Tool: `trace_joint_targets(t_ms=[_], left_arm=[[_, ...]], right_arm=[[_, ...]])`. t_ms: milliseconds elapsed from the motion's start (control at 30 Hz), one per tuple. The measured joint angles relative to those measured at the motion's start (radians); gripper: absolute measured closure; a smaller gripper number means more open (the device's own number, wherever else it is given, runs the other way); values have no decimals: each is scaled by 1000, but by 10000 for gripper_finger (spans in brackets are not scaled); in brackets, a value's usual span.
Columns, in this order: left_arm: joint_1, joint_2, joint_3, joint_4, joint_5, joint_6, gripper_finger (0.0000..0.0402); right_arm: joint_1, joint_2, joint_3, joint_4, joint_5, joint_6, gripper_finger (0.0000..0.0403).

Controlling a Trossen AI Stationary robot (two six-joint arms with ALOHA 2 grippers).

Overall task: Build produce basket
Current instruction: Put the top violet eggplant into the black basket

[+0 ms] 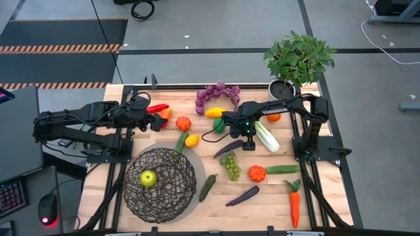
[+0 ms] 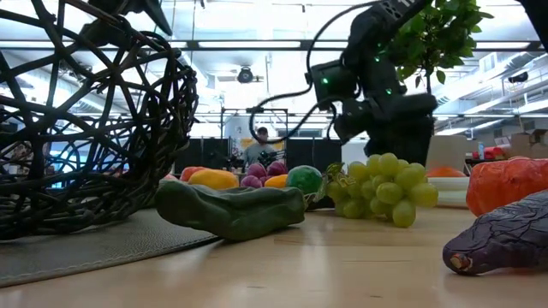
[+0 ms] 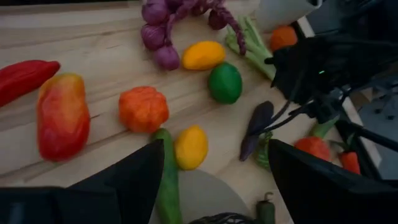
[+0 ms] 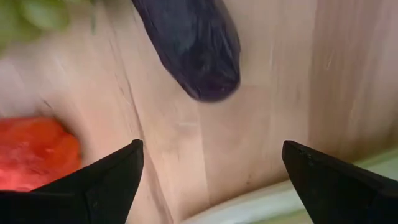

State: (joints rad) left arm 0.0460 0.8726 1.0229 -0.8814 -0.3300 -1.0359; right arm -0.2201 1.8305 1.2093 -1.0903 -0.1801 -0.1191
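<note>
1. the right hand (image 1: pixel 250 145) hangs low over the middle of the bench (image 1: pixel 328 203), its two fingers spread wide apart with nothing between them; in its wrist view bare wood and part of the celery show in the gap.
2. just ahead of those fingers lies the rounded end of a dark purple eggplant (image 4: pixel 193 46). from above, this eggplant (image 1: pixel 228 148) lies just to the left of the hand, its long axis slanting across the bench, so i judge it the piece to be picked next, with the fingers needing to straddle its narrow width.
3. green grapes (image 1: pixel 231 165) sit just in front of the eggplant, and the celery (image 1: pixel 266 136) lies just to the right of the hand, both close enough to be nudged.
4. the basket (image 1: pixel 160 184) stands at the front left on a grey mat (image 1: pixel 197 167), well apart from the right hand; one yellow-green apple (image 1: pixel 148 177) rests inside it, and the rest of the produce is spread on the wood.
5. the left hand (image 1: pixel 156 120) waits at the back left, fingers apart and empty, near a red pepper (image 1: pixel 157 108) and an orange tomato (image 1: pixel 183 123). it is nearer the basket, but the right hand is far nearer the eggplant.
</note>
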Motion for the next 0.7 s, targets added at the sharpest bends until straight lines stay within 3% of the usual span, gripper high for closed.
trace_joint_targets(t_ms=[400,700], left_arm=[[0,0,0,46,1,-34,111],[0,6,0,46,1,-71,111]], right_arm=[[-7,0,-69,113,0,-12,26],[-3,0,-10,167,26,-23,45]])
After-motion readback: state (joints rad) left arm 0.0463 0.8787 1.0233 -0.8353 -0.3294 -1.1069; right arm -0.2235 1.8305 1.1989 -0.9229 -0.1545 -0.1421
